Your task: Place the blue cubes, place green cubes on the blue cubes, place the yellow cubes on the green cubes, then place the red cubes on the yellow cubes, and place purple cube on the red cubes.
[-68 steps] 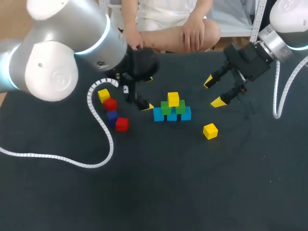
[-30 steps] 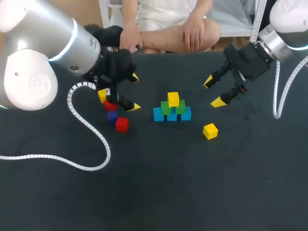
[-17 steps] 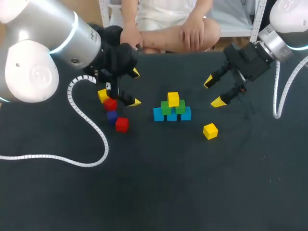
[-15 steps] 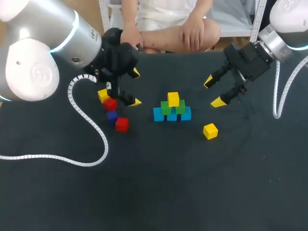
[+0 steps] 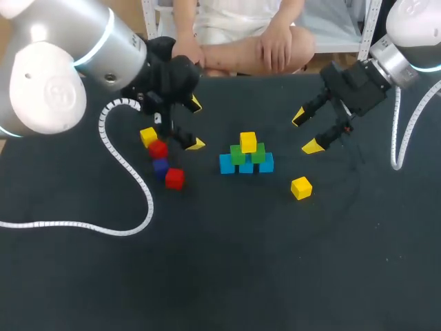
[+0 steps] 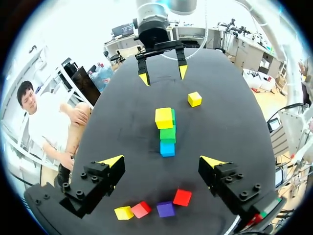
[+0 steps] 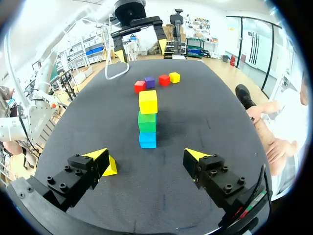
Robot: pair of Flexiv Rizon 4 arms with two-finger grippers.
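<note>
In the middle of the table stands a pyramid: three blue cubes (image 5: pixel 246 166), two green cubes (image 5: pixel 238 155) on them and one yellow cube (image 5: pixel 248 142) on top. A loose yellow cube (image 5: pixel 300 187) lies to its right, beside one finger of my right gripper (image 7: pixel 146 155). To the left lie a yellow cube (image 5: pixel 148 136), a red cube (image 5: pixel 158 149), a purple cube (image 5: pixel 160 166) and another red cube (image 5: pixel 174 178). My left gripper (image 5: pixel 196 124) hangs open between this cluster and the pyramid. My right gripper (image 5: pixel 305 132) hangs open right of the pyramid, empty.
My left arm's white coiled cable (image 5: pixel 131 172) trails over the table's left part, close by the cube cluster. The dark table (image 5: pixel 262 262) runs wide in front of the pyramid.
My left gripper has drawn away from the pyramid to the left and a little toward the far edge, still open. The right arm and all the cubes have stayed put.
</note>
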